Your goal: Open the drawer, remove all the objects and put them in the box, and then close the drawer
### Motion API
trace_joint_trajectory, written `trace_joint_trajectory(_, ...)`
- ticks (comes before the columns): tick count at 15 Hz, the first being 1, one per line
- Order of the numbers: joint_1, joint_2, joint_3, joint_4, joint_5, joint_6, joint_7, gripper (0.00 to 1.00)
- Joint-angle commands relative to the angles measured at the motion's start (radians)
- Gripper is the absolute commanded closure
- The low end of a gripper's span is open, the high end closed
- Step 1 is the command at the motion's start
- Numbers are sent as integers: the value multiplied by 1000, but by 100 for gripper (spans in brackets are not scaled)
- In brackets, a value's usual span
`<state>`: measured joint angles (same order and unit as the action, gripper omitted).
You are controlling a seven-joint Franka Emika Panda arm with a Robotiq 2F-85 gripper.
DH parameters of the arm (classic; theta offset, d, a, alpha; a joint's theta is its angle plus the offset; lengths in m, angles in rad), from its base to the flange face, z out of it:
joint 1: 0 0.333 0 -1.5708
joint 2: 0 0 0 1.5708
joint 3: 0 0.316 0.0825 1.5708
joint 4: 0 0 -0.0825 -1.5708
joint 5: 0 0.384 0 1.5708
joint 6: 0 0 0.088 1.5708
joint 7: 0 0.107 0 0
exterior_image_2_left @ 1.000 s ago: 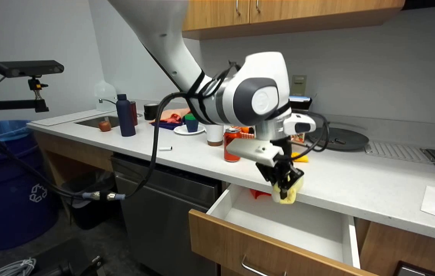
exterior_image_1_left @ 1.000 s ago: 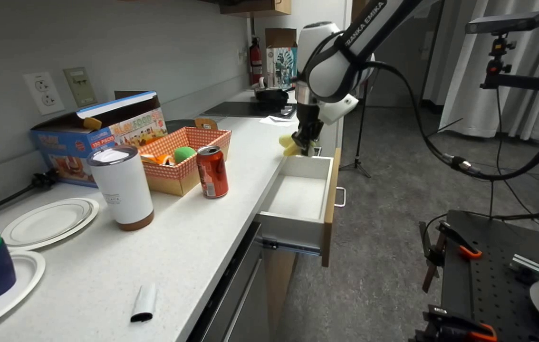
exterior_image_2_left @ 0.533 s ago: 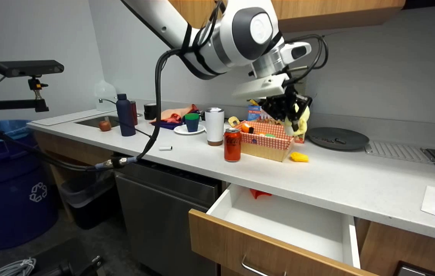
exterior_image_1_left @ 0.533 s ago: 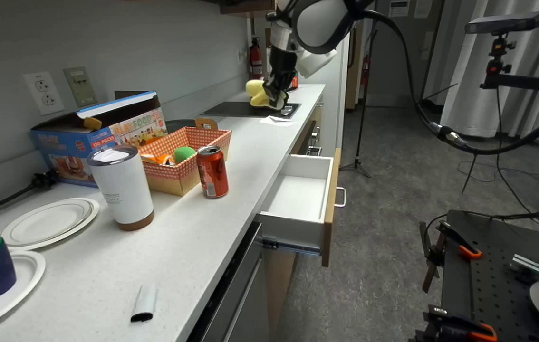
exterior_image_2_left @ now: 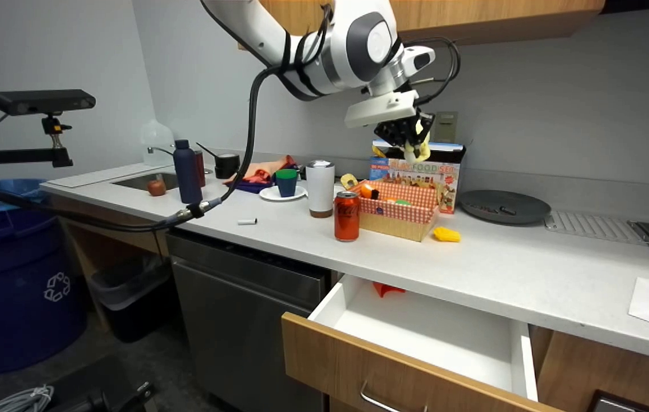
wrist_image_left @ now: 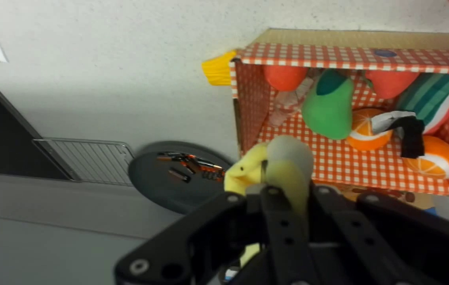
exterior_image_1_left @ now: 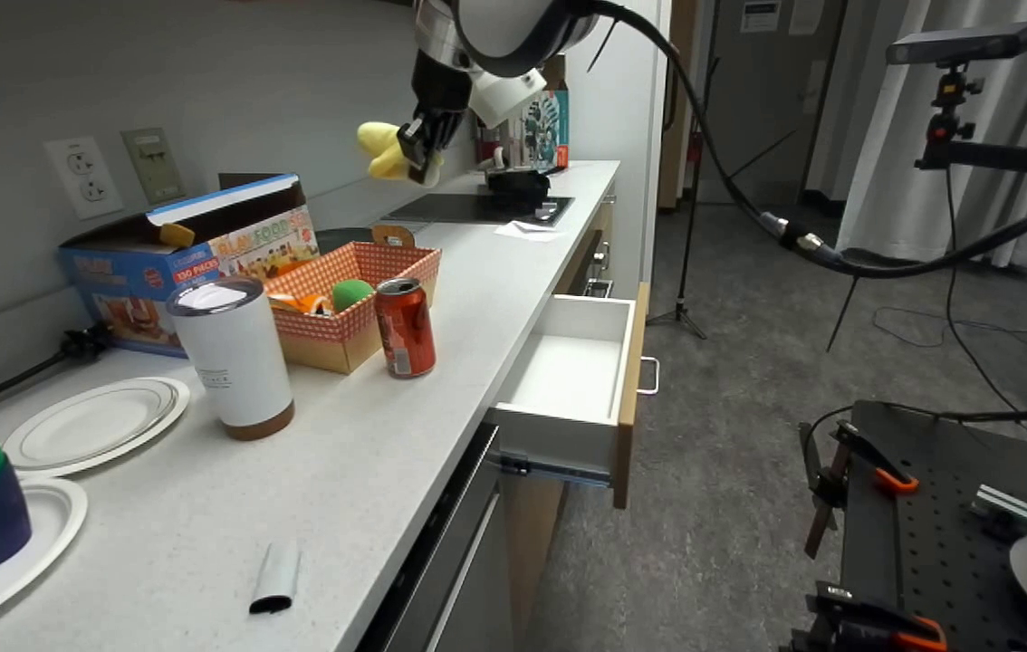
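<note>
My gripper (wrist_image_left: 292, 192) is shut on a soft yellow piece (wrist_image_left: 244, 168), whose pale rounded end pokes out past the fingers. In both exterior views this yellow piece (exterior_image_1_left: 384, 149) hangs high above the counter. Below it the box (exterior_image_2_left: 396, 228), checkered red and white with a tan outer wall, stands open-topped. Inside lie a green pear-like piece (wrist_image_left: 329, 109), orange pieces (wrist_image_left: 432, 158), red pieces and a striped one. The drawer (exterior_image_2_left: 433, 337) is pulled out, with a red piece (exterior_image_2_left: 386, 289) at its back, partly hidden by the counter edge.
A red can (exterior_image_2_left: 347, 217) and white tumbler (exterior_image_2_left: 320, 189) stand beside the box. Behind it is the blue printed box (exterior_image_2_left: 416, 171). A small yellow piece (exterior_image_2_left: 446, 234) lies by the box's corner, and a dark pan (exterior_image_2_left: 505, 207) sits farther along the counter.
My gripper has risen from the drawer and swung up over the counter, carrying the yellow piece above the box. Drawer, box and the red piece have stayed put.
</note>
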<state>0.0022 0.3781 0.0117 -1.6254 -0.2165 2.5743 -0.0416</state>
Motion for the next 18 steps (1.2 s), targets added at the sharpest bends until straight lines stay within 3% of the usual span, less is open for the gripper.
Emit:
trace_joint_trajectory(1,-4,170,52,198,87,-26,-120,97)
trace_joint_trajectory(5,-9,303,104,345,146,-73,-199,97)
trace_joint_trajectory(6,-10,327,113,374,156,-93,-215,65)
trace_joint_trajectory(7,-7,347,115,402,160,-112,-224,64)
trace_joint_trajectory(12,-10,379,118,462,167,-161,-242,25)
trace_joint_trajectory(15,-12,349,109,429,163,-149,-228,4)
trace_joint_trajectory(18,-20,299,97,343,159,-140,-209,0)
